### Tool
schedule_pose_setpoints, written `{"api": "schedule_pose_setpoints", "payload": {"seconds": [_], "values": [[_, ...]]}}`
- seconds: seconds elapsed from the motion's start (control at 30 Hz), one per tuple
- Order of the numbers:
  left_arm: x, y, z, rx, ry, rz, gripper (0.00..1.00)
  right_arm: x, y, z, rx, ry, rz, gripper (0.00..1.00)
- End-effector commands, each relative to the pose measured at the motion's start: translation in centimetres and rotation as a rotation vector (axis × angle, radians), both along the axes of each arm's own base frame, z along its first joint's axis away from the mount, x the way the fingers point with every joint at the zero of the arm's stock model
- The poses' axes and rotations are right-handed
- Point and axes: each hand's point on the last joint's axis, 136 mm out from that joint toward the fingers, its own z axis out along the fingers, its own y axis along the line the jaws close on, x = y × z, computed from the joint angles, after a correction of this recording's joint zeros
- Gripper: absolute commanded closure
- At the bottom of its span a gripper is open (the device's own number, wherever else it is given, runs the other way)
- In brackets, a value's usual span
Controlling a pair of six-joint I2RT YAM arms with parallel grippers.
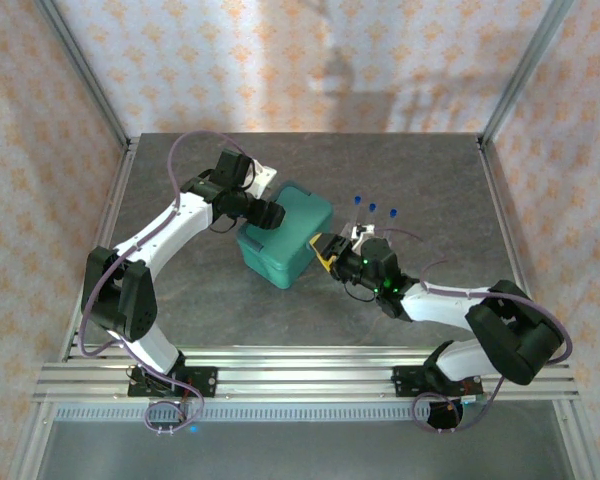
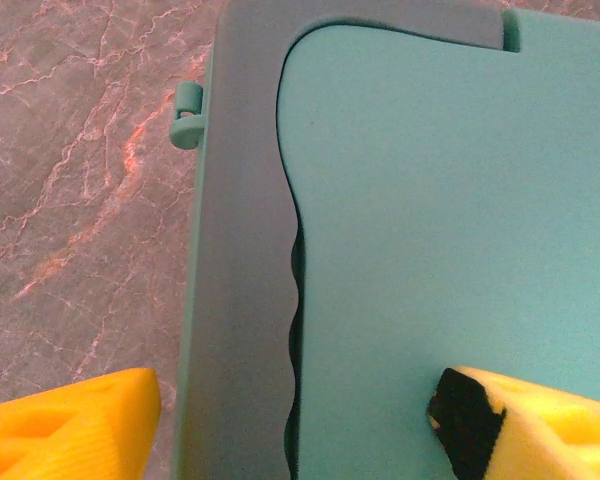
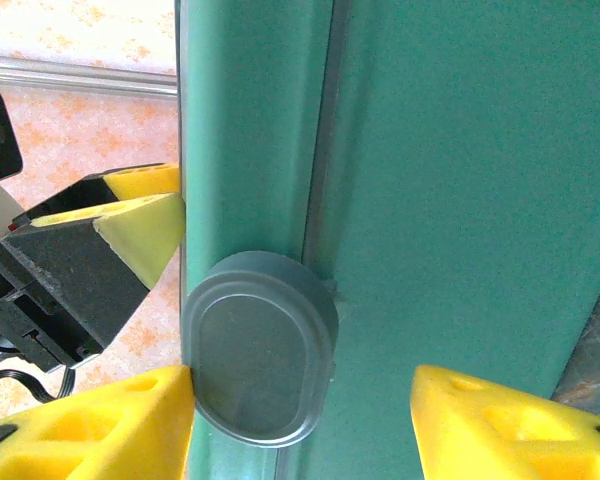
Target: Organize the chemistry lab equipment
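Three blue-capped test tubes [image 1: 372,208] are seen standing upright on the grey marbled table [image 1: 420,170], just right of the teal hinged case [image 1: 285,232] and just beyond the right gripper [image 1: 327,250]; what keeps them upright is too faint to be made out. The case is pictured at the middle of the table with its lid down, so nothing of its contents can be told. Its grey oval latch [image 3: 260,345] is shown nearly face-on in the right wrist view, set across the seam between lid and base. The right gripper's yellow fingers [image 3: 80,425] are spread to either side of the latch, one touching its rim and the other well clear, so nothing is clamped. At the far left corner of the case the left gripper [image 2: 300,430] is likewise held wide and unclenched, with one finger over the bare table beside the case's rim and the other over the lid. A small teal lug [image 2: 187,113] is seen jutting from that rim. From the right wrist, a pad of the left gripper is seen at the case's far edge, though contact cannot be confirmed. A pale object [image 1: 266,172] behind the left wrist is too blurred to be named. The table is enclosed by metal frame posts [image 1: 85,75] and cloth walls [image 1: 280,60] printed in orange on white, and a slotted aluminium rail [image 1: 300,380] is fixed along the near edge.
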Motion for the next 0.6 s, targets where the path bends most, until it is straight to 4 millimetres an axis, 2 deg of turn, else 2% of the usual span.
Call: {"api": "schedule_pose_setpoints", "payload": {"seconds": [0.0, 0.57], "values": [[-3.14, 0.61, -5.68, 0.088, 0.189, -0.020, 0.23, -0.34, -1.07, -2.39, -0.056, 0.059, -0.026, 0.42], [-3.25, 0.47, -5.57, 0.081, 0.192, -0.026, 0.23, 0.14, -0.52, -3.16, -0.058, 0.076, -0.016, 0.42]]}}
